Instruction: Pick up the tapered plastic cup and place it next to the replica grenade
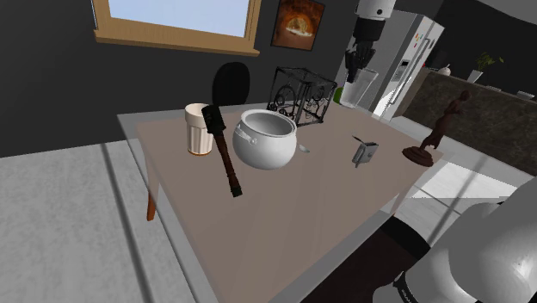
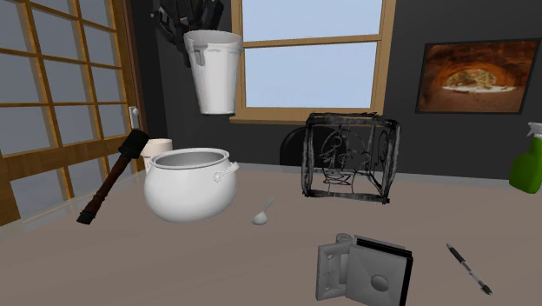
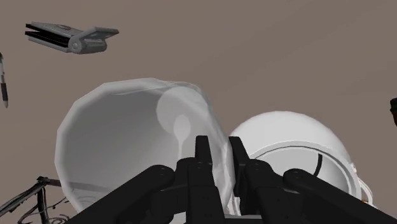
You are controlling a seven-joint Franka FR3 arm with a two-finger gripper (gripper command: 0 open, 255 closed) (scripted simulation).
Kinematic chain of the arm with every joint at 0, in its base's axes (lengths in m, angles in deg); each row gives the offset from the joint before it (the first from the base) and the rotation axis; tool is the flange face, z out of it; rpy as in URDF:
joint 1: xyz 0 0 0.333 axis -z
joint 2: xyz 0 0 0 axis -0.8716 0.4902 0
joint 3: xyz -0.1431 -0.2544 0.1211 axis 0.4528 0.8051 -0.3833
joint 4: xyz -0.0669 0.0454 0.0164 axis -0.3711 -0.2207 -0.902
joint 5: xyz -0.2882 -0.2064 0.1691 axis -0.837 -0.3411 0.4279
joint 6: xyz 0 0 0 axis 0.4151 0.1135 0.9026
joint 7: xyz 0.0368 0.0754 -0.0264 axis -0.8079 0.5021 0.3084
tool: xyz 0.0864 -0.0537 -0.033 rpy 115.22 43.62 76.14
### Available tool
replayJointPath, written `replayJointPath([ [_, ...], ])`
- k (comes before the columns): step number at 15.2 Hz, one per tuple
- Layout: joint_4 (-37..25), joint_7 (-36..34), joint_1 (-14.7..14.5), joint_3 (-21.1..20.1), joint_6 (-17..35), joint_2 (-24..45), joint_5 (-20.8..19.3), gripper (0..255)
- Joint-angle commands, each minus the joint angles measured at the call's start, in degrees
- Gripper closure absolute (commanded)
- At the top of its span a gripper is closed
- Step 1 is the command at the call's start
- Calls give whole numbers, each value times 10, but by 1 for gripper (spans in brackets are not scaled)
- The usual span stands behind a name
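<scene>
We read the second exterior view from its left. A stick-shaped replica grenade (image 2: 109,181), dark head and brown handle, rests tilted with its head raised on the brownish table (image 2: 217,269), just beside a white two-handled pot (image 2: 187,184). Above the pot in this view, clear of the table, hangs the translucent whitish tapered cup (image 2: 214,74), mouth up. The all-black gripper (image 3: 220,147) clamps the cup's wall at the rim. Further right we note a small spoon (image 2: 263,213), a black wire cage (image 2: 352,156), a grey hinge (image 2: 363,271) and a green spray bottle (image 2: 527,161).
</scene>
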Motion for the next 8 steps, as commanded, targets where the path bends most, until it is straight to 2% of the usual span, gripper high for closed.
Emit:
replayJointPath([
  [1,13,-28,-11,-16,-5,-14,0,255],
  [8,51,-128,-50,-78,-21,-53,10,255],
])
